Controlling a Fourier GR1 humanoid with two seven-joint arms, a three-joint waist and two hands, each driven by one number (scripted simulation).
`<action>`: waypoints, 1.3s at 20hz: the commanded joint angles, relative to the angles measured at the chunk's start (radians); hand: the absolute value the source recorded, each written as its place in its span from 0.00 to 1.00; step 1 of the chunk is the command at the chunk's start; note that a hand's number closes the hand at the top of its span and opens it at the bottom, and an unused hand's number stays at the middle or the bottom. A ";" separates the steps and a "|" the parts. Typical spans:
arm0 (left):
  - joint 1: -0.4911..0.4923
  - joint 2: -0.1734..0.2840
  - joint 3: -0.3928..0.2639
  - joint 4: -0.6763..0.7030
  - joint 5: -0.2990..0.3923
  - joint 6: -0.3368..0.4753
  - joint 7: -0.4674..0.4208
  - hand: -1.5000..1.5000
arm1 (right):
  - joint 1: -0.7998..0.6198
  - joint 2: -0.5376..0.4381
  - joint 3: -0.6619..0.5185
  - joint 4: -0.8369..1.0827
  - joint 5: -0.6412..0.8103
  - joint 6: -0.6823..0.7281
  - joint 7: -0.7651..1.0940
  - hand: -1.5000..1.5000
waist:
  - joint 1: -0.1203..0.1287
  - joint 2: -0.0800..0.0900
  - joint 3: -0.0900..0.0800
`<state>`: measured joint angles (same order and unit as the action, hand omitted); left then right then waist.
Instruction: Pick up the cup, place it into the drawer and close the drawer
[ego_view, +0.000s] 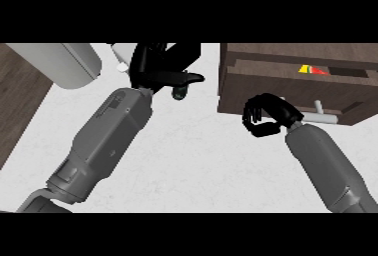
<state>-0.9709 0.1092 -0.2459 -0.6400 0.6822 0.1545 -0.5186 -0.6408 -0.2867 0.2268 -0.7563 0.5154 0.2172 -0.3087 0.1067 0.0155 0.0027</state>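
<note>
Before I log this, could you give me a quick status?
Left hand beside white object, grasp unclear. Right hand curled, empty, beside drawer. Nothing blocking.

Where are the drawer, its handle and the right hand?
drawer (295, 82): head view, on its dark front wall.
handle (323, 117): head view, on the pale bar.
right hand (267, 116): head view, on the curled black fingers.

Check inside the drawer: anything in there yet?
The open drawer shows the small yellow and red cup near the middle of its opening. The rest of the interior is dark, and its depth is hidden by the front panel.
</note>
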 joint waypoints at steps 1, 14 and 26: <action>0.050 0.053 0.010 -0.050 0.013 -0.041 0.018 0.00 | -0.110 -0.028 -0.102 0.140 -0.038 -0.054 -0.102 1.00 | 0.026 0.009 0.003; 0.139 0.075 -0.033 -0.127 0.000 -0.114 0.025 0.00 | -0.297 -0.144 -0.251 0.251 -0.128 -0.029 -0.045 1.00 | 0.092 0.030 0.002; 0.166 0.096 -0.027 -0.155 0.016 -0.157 0.035 0.00 | -0.290 -0.208 -0.275 0.185 -0.191 0.088 -0.037 1.00 | 0.119 0.035 -0.001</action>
<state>-0.8222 0.2057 -0.2707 -0.7852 0.6953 0.0106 -0.4778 -0.7487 -0.3793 0.0362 -0.6034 0.3096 0.4320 -0.4283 0.1877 0.0396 0.0200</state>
